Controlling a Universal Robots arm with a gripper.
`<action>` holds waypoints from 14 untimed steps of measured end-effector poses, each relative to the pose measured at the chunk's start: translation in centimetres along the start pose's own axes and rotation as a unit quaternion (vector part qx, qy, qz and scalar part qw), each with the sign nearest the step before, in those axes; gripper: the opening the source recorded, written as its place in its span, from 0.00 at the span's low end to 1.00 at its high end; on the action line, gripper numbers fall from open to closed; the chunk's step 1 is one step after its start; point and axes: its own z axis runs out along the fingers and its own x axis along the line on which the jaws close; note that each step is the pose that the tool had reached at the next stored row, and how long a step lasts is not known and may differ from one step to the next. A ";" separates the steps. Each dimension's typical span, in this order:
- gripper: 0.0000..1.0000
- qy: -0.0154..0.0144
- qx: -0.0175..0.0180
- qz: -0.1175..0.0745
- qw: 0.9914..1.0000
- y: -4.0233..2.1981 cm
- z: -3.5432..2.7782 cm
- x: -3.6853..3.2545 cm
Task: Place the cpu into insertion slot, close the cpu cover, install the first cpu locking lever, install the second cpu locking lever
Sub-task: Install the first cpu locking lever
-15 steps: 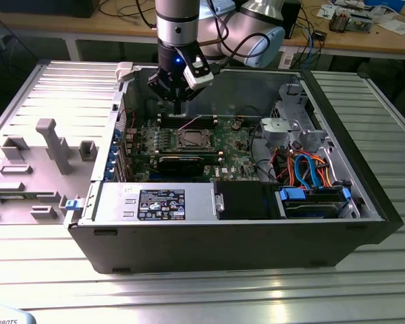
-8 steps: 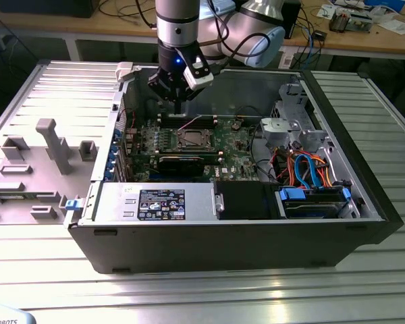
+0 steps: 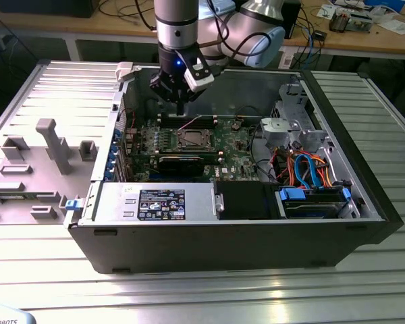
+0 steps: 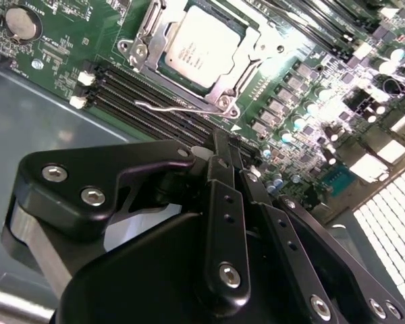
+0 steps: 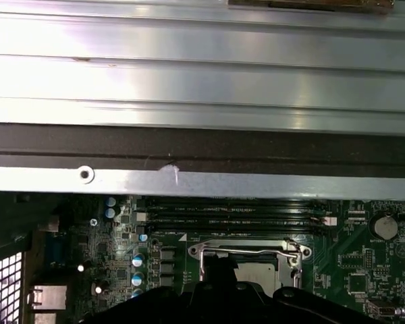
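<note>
The cpu (image 4: 201, 42) lies flat in the insertion slot (image 3: 192, 140) on the green board, its dull silver top showing. The cpu cover (image 4: 224, 86) is down over it, framing the chip. A thin wire lever (image 4: 163, 104) runs along the socket edge beside the memory slots. My gripper (image 3: 180, 109) hangs above the board just behind the socket, clear of it. Its black fingers (image 4: 224, 202) are shut together with nothing between them. In the first wrist view the cover (image 5: 250, 251) and cpu (image 5: 266, 273) sit just beyond the gripper's dark tip.
Black memory slots (image 4: 145, 88) lie between the gripper and the socket. A long black card (image 3: 182, 162) sits in front of the socket. At the exterior view's right are a drive cage (image 3: 293, 125) and blue and orange cables (image 3: 307, 169). The case wall (image 5: 202, 179) is close by.
</note>
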 end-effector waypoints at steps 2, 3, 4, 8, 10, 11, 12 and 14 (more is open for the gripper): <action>0.11 0.000 0.000 0.002 1.000 -0.03 0.44 -0.12; 0.11 0.000 0.000 0.003 1.000 -0.05 0.64 -0.17; 0.11 0.000 0.000 0.003 1.000 -0.06 0.80 -0.23; 0.11 0.000 0.000 0.006 1.000 -0.09 1.14 -0.62; 0.11 0.000 0.000 0.006 1.000 -0.09 1.14 -0.64; 0.11 0.000 0.000 0.006 1.000 -0.09 1.15 -0.65; 0.11 0.000 0.000 0.006 1.000 -0.09 1.15 -0.65; 0.11 0.000 0.000 0.007 1.000 -0.09 1.15 -0.65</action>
